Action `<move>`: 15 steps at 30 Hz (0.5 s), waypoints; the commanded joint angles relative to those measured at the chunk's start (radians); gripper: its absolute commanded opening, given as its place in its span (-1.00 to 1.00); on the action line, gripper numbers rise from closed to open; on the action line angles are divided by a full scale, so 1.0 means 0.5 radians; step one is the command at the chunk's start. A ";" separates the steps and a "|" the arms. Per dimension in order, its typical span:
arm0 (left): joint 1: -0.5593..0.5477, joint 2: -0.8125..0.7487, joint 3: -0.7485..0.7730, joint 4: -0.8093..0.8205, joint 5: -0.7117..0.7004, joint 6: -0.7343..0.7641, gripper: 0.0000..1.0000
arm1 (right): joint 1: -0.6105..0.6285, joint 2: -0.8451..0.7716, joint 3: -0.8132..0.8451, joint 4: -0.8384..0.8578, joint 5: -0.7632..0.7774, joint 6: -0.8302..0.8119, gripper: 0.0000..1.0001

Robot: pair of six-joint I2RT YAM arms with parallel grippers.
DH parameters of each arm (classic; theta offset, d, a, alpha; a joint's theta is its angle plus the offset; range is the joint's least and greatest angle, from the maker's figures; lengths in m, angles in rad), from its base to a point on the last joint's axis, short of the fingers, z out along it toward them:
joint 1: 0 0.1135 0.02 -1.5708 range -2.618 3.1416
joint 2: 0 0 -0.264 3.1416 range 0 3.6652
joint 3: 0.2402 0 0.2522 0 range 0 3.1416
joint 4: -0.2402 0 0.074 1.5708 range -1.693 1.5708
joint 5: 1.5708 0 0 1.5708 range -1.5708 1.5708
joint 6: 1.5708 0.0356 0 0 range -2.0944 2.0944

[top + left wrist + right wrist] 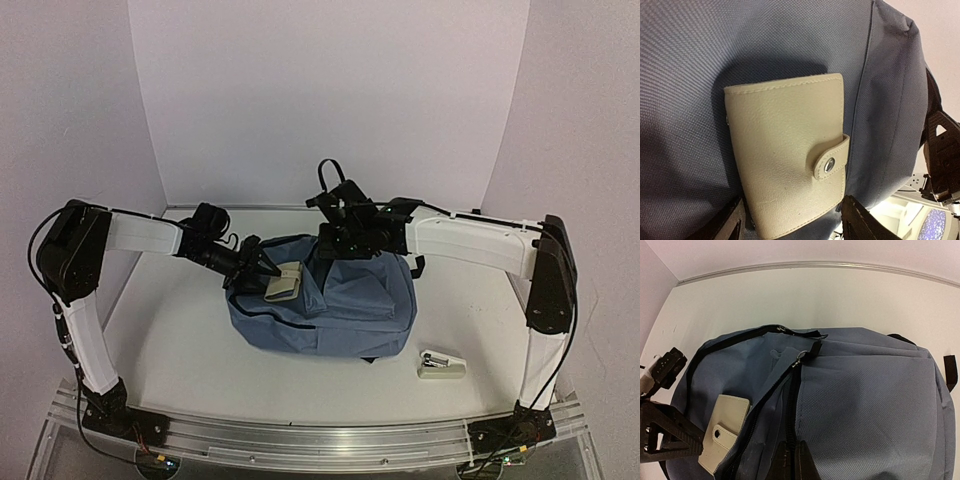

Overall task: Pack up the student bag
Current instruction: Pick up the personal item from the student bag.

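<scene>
A slate-blue fabric backpack with black zips and trim lies slumped at the middle of the white surface, its top toward the far wall and its front pocket facing up. A black strap end sticks out at its side in the right wrist view.

The left end effector reaches in from the left over the left part of the backpack. It is closing on a cream leather-look wallet with stitched edges. In the left wrist view the two dark fingers are near opposite edges of the wallet's lower end. The wallet is folded shut by a tab with a round metal snap stud. It lies flat against the blue fabric, just beside the open black zip line. Whether its edge is inside the opening cannot be told.

The right end effector comes from the right to the far, upper part of the backpack. It is clenched on the black zip edging there, with the fabric drawn up toward it. A metal zip pull hangs at the far end of that zip line.

A small white boxy item with a dark part, perhaps a stapler, lies on the surface near and to the right of the backpack, apart from it.
</scene>
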 commanded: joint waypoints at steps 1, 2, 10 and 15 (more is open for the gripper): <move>-0.002 0.068 0.034 -0.099 -0.197 0.056 0.30 | 0.004 -0.134 0.058 0.078 -0.006 -0.011 -1.00; -0.003 0.088 0.030 -0.105 -0.229 0.061 0.30 | 0.004 -0.137 0.059 0.078 -0.007 -0.011 -1.00; -0.056 0.067 -0.119 0.404 -0.137 -0.142 0.23 | 0.003 -0.138 0.053 0.084 -0.021 -0.011 -1.00; -0.108 0.018 -0.104 0.671 -0.084 -0.253 0.19 | 0.002 -0.126 0.066 0.087 -0.034 -0.019 -1.00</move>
